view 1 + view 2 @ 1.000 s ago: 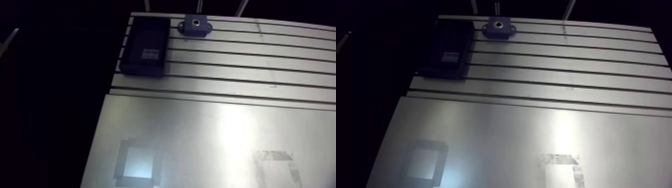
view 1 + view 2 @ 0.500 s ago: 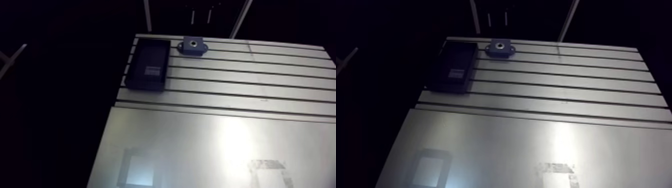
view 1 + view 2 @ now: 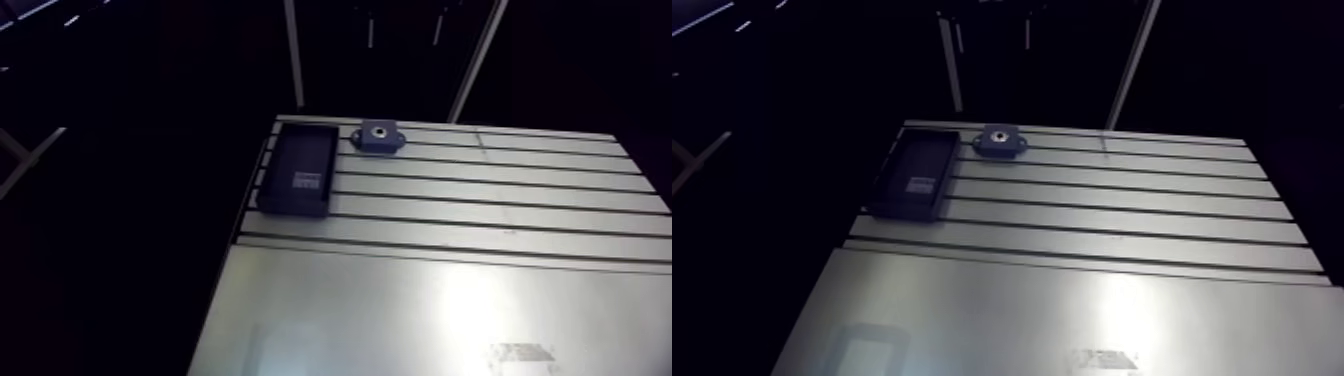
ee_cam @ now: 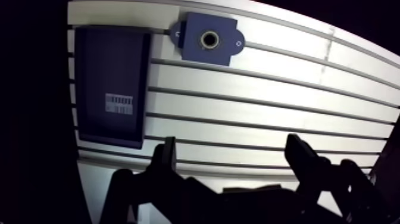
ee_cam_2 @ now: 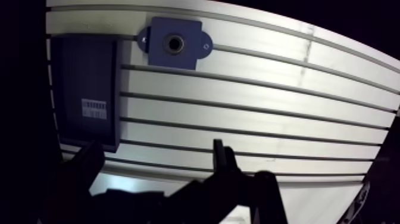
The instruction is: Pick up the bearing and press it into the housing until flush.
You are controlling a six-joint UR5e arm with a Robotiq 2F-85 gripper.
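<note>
Claw [image 4: 233,156]: fingers [image 4: 166,154] spread wide, nothing between them, over the slotted counter [image 4: 268,101].

Housing [image 4: 208,39]: blue block at the far edge of the counter, well ahead of the claw. It lies flat with the bore facing up. Its long axis, through the two small side ears, runs parallel to the counter slots. A pale ring [image 4: 209,40] lines the bore; cannot tell whether this is the bearing. No loose bearing can be made out.

Dark tray [image 4: 113,83]: just beside the housing at the counter's corner, long axis across the slots, white label [image 4: 119,103] inside it.
</note>
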